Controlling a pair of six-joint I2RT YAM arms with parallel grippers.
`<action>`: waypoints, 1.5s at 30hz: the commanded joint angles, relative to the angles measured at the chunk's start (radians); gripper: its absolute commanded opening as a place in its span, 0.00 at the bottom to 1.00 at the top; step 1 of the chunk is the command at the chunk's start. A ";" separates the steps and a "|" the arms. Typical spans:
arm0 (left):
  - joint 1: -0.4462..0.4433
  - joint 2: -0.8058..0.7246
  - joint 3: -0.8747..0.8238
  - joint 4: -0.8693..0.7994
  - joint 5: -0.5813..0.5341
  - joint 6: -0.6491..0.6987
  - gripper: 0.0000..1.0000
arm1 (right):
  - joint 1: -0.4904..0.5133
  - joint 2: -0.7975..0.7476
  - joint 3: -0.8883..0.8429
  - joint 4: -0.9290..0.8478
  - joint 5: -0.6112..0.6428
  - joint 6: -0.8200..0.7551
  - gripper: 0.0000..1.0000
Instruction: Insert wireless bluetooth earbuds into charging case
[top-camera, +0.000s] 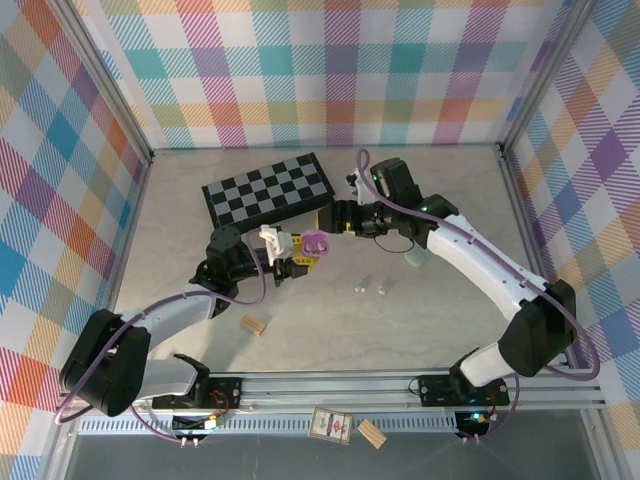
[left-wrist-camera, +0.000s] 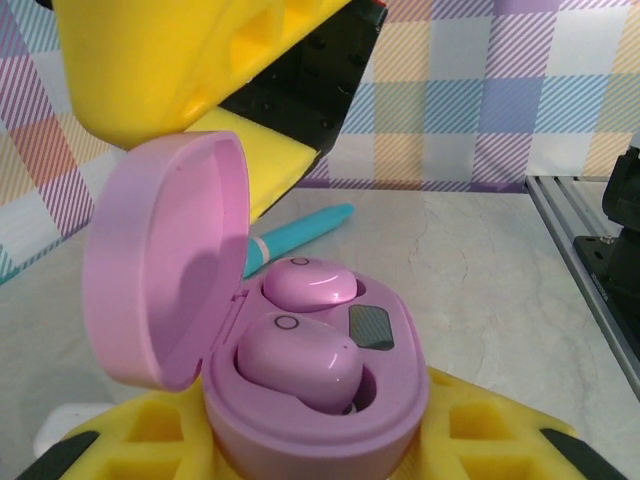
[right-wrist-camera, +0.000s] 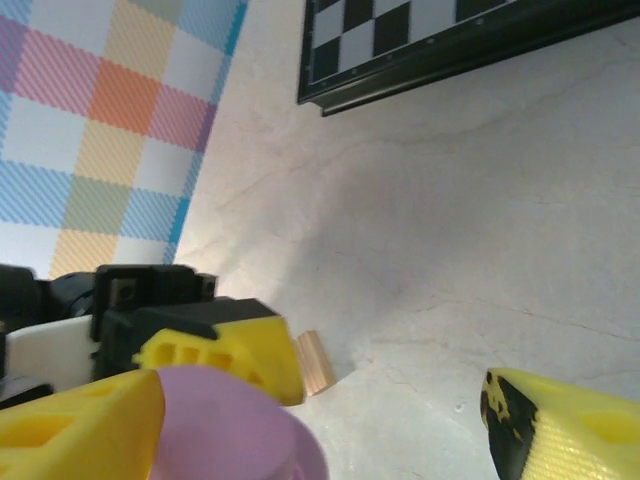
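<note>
Nearest the arm bases, a tan wooden block (top-camera: 256, 325) lies on the counter (top-camera: 450, 330). Beyond it two pale earbuds (top-camera: 361, 287) sit loose, near each other. Further in, the left tool (top-camera: 303, 255) is clamped on a purple charging case (left-wrist-camera: 330, 420), lid up, with two purple earbuds (left-wrist-camera: 300, 360) seated in its wells. The right tool (top-camera: 336, 222) hangs just past it, jaws spread wide and gripping nothing; one finger may brush the lid. A chessboard (top-camera: 268, 188) lies behind.

The charging case (left-wrist-camera: 330, 420) and the earbuds (left-wrist-camera: 300, 362) were pale purple, the fingers (left-wrist-camera: 480, 435) yellow, the pen (left-wrist-camera: 300, 235) teal, the board (top-camera: 268, 190) black-grey chequered, the tabletop (top-camera: 330, 335) beige marbled, the walls (top-camera: 330, 60) pastel plaid.
</note>
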 joint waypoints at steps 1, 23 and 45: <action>-0.013 -0.038 -0.006 0.022 0.003 0.030 0.30 | -0.001 -0.013 0.001 -0.017 -0.003 0.006 0.83; -0.042 -0.015 0.008 0.184 -0.146 -0.063 0.30 | -0.039 -0.020 -0.358 0.831 -0.495 0.625 0.68; -0.053 -0.142 -0.025 -0.094 -0.201 0.025 0.85 | -0.082 -0.028 -0.351 0.572 -0.255 0.320 0.27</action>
